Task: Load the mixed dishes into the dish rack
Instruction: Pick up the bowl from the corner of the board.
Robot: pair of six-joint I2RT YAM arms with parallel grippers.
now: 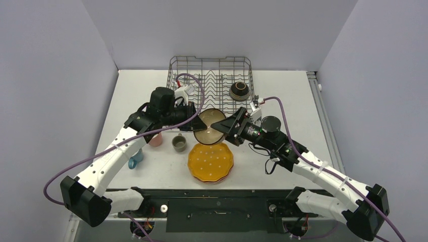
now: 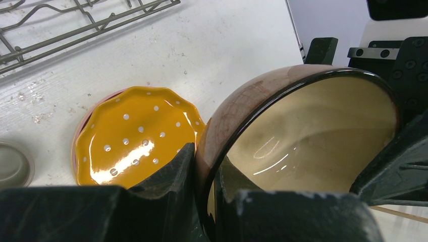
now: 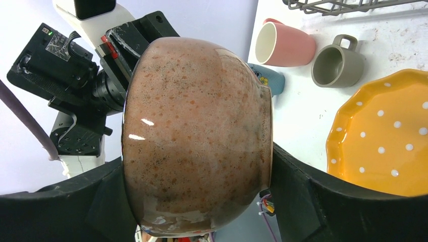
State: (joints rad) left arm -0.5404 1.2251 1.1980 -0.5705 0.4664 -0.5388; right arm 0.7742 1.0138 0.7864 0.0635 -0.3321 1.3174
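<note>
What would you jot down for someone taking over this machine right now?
Left pincer: shut on the rim of the speckled terracotta ceramic bowl, held up on its side.
Right pincer: open, straddling that bowl.
Done: round dark brown bowl sits in the grey wire dish rack.
To do: this bowl, scalloped yellow white-dotted plate, pink cup, grey-green cup, blue flowered mug, on the white table.

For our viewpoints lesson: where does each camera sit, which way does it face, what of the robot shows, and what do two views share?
Top external: above and behind the bases, looking down on the table, dish rack and both arms.
Left wrist: on the left arm, facing the left gripper pinching the rim of the terracotta bowl.
Right wrist: on the right arm, facing the right gripper straddling that bowl's outside.
Shared: both wrist views show the bowl and the dotted plate.
</note>
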